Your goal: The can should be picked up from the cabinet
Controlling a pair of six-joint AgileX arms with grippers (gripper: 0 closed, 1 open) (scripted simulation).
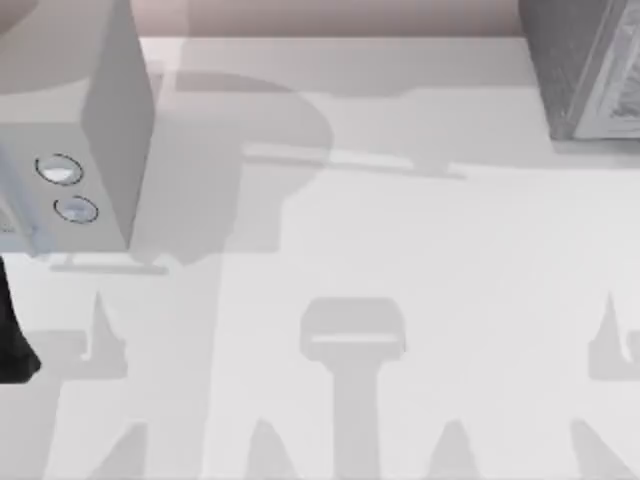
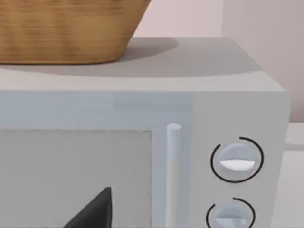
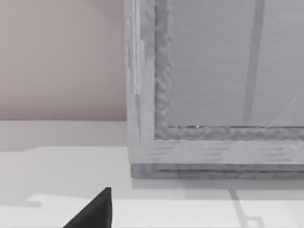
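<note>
The can is out of view. The grey cabinet (image 1: 585, 65) stands at the table's back right corner. In the right wrist view its pale frame and front panel (image 3: 213, 95) rise close ahead, and a dark tip of my right gripper (image 3: 95, 211) sits low in front of it. A dark part of my left arm (image 1: 12, 325) lies at the table's left edge. A dark tip of my left gripper (image 2: 95, 211) is just before the microwave's door.
A grey microwave (image 1: 70, 150) with two round knobs (image 1: 60, 170) stands at the back left. In the left wrist view a wicker basket (image 2: 66, 28) sits on top of the microwave (image 2: 199, 61). The white table (image 1: 420, 250) stretches between microwave and cabinet.
</note>
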